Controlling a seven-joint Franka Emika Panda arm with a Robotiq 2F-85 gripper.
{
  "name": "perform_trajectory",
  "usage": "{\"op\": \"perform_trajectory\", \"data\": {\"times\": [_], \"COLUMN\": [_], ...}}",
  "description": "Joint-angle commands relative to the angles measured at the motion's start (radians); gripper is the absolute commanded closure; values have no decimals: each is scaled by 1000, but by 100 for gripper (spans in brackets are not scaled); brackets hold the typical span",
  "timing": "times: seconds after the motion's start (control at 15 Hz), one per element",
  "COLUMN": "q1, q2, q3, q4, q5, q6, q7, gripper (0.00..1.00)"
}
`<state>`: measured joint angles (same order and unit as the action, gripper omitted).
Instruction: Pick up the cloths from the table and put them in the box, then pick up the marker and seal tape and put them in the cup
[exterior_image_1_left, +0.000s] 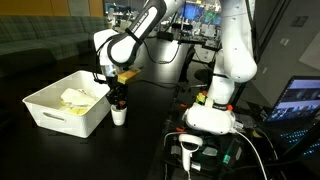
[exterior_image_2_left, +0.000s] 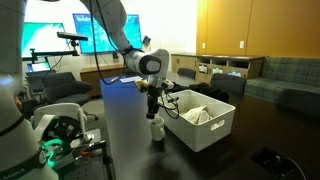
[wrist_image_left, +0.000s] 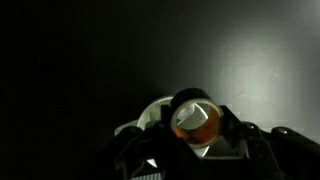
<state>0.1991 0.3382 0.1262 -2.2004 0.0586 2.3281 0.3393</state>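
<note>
The fingers (wrist_image_left: 238, 138) pinch the seal tape (wrist_image_left: 195, 122), a black roll with an orange inside, and hang directly above the small white cup (exterior_image_1_left: 119, 116). The cup stands on the dark surface (exterior_image_1_left: 150, 135) just beside the box (exterior_image_1_left: 45, 112); in that exterior view the box lies at 9 o'clock of the cup. The cloths (exterior_image_1_left: 76, 98) lie inside the box, so that part of the job looks done. The marker I cannot make out; it may be inside the cup, hidden by the fingers. The main risk is the fit. In the wrist view the roll covers much of the cup's mouth and only a crescent of rim shows at about 10 o'clock, so the roll seems offset toward 4 o'clock. Released like this, it could strike the rim, perch across it, or bounce off onto the surface and roll away. A light cup could also tip if the fingers descend and nudge its rim. If the marker stands inside, it could keep the roll from settling.
</note>
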Motion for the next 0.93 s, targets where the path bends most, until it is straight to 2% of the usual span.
{"op": "perform_trajectory", "data": {"times": [0.0,0.87], "q1": [-9,-45], "q2": [6,8], "q3": [-6,-17], "q4": [10,33], "q5": [47,127], "q6": [-1,-4], "q7": [5,-13], "gripper": [75,75]}}
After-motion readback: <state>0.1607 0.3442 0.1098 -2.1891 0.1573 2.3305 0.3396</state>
